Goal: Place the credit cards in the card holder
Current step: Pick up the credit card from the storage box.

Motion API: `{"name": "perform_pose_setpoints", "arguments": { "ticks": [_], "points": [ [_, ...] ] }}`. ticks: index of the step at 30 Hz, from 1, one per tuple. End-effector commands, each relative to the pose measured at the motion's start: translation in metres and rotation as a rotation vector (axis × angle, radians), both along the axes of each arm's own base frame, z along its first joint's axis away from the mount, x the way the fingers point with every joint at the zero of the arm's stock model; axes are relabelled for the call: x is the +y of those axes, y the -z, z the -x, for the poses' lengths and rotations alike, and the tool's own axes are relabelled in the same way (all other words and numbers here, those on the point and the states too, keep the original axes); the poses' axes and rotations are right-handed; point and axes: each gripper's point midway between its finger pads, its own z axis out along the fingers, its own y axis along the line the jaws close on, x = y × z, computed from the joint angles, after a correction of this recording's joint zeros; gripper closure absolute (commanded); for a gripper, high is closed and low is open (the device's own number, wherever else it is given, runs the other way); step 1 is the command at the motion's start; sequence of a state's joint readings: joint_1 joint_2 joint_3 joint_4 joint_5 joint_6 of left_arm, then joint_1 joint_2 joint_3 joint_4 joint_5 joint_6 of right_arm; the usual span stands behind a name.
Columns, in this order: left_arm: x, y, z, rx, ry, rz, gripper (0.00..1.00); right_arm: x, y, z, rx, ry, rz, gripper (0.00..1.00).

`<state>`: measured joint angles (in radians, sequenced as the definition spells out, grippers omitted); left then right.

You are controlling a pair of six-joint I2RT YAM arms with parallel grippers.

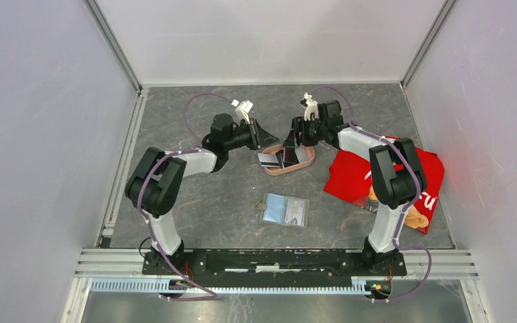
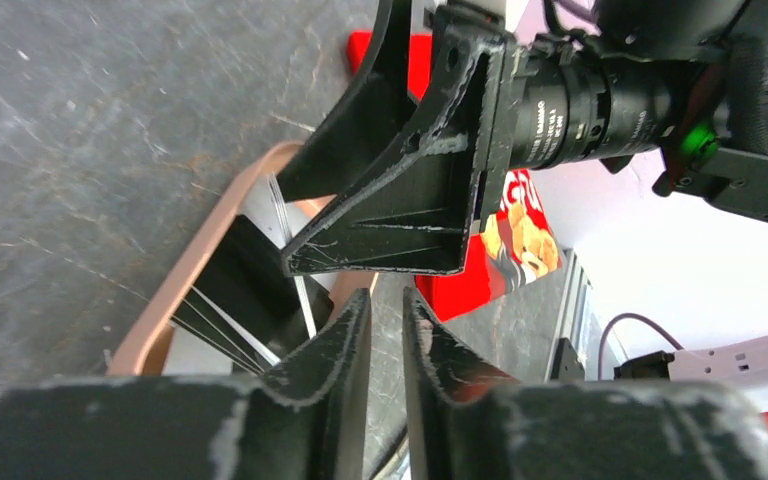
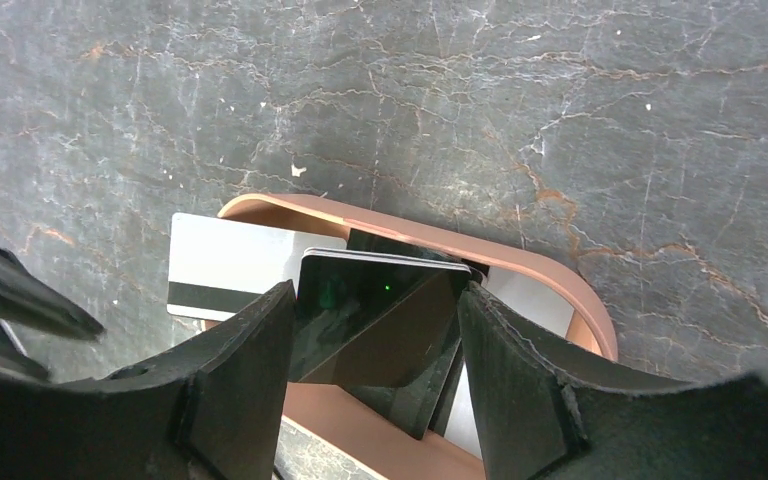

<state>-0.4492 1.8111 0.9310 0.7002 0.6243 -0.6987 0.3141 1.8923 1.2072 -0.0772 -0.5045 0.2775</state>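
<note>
— How do your jaws stand?

— My right jaws are set wide and pinch a dark credit card [image 3: 380, 320] across its width, its edges against both inner faces; my left jaws are drawn close, with only a slit between them; whether a card edge sits in that slit I cannot tell.

— What lies around them?

— Under the right jaws is the pink tray [image 3: 550, 285]; more credit cards [image 3: 415, 395] lean in it beneath the held one; a whitish card [image 3: 230, 265] with a dark stripe pokes over the rim on the side of my left jaws, which hover just beside that rim.

— And the card holder?

— The card holder [image 1: 286, 209] lies opened flat on the tabletop [image 1: 209, 202], well apart from both jaws, back toward my bases; whether its pockets carry anything is too small to tell.

— How far along, then?

— Early, I judge; several cards wait in the tray; one is gripped; lifting it, carrying it over and sliding it in are all left.
</note>
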Motion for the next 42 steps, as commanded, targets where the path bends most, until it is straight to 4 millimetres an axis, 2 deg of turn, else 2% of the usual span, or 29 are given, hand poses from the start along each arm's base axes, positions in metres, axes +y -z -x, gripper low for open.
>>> {"name": "perform_pose_setpoints", "arguments": {
  "ticks": [1,5,10,15,24,33,42],
  "points": [
    [-0.019,0.015,0.01,0.065,0.088,-0.051,0.79,0.008,-0.027,0.001,-0.039,-0.023,-0.098,0.36],
    [-0.021,0.028,0.005,0.109,0.067,-0.102,0.85,0.004,-0.027,0.0,-0.034,-0.016,-0.103,0.36],
    [-0.018,0.041,0.007,0.14,0.024,-0.183,0.88,0.0,-0.024,0.004,-0.017,-0.015,-0.111,0.37],
    [-0.023,0.046,0.012,0.154,0.048,-0.198,0.87,0.0,-0.033,0.001,-0.04,-0.018,-0.144,0.37],
    [-0.035,0.048,0.015,0.159,0.121,-0.184,0.85,0.001,-0.032,0.003,-0.033,-0.027,-0.155,0.37],
    [-0.037,0.057,0.012,0.166,0.102,-0.232,0.84,0.002,-0.035,0.004,-0.036,-0.035,-0.163,0.37],
    [-0.035,0.055,0.01,0.157,0.083,-0.24,0.84,0.0,-0.035,0.005,-0.038,-0.035,-0.164,0.37]
  ]
}}
